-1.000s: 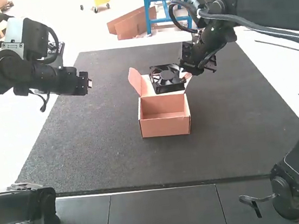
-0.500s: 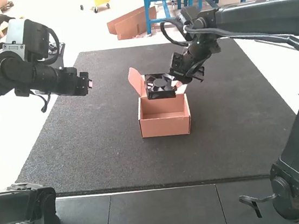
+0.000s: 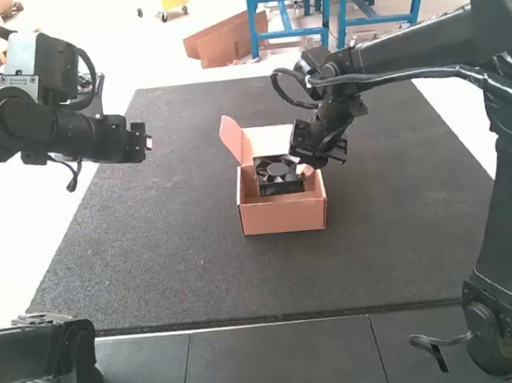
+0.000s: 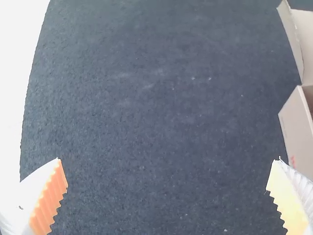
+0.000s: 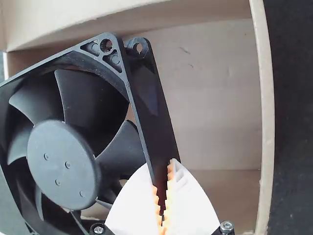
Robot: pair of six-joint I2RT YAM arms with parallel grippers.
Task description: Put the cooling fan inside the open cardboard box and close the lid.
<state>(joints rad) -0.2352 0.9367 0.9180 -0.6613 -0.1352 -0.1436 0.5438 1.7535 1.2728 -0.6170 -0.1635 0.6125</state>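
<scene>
Over the last second the right arm has been brought nearer and lower. The cooling fan (image 3: 279, 172), which was held above the rear rim of the cardboard box (image 3: 282, 214), is now sunk into the box's open top. The left arm has hardly been shifted.

A black mat (image 3: 151, 251) is spread over the tabletop (image 3: 6, 250), and the box stands near the mat's middle with its opening upward. The lid (image 3: 273, 138) is raised at the rear and a side flap (image 3: 230, 137) stands up at the box's left. The fan is held tilted inside the opening, nearer to the left wall. Whether it touches the box floor cannot be told.

The right claw (image 3: 303, 158) is clenched on the fan: in the right wrist view one edge of the black frame is pinched between the white ribbed fingers (image 5: 188, 191). The box's inner walls are seen behind the blades.

The left claw (image 3: 142, 142) is held over the mat, well apart from the box on its left side. It is released, with its orange-padded fingers (image 4: 46, 200) spread wide above bare mat.
</scene>
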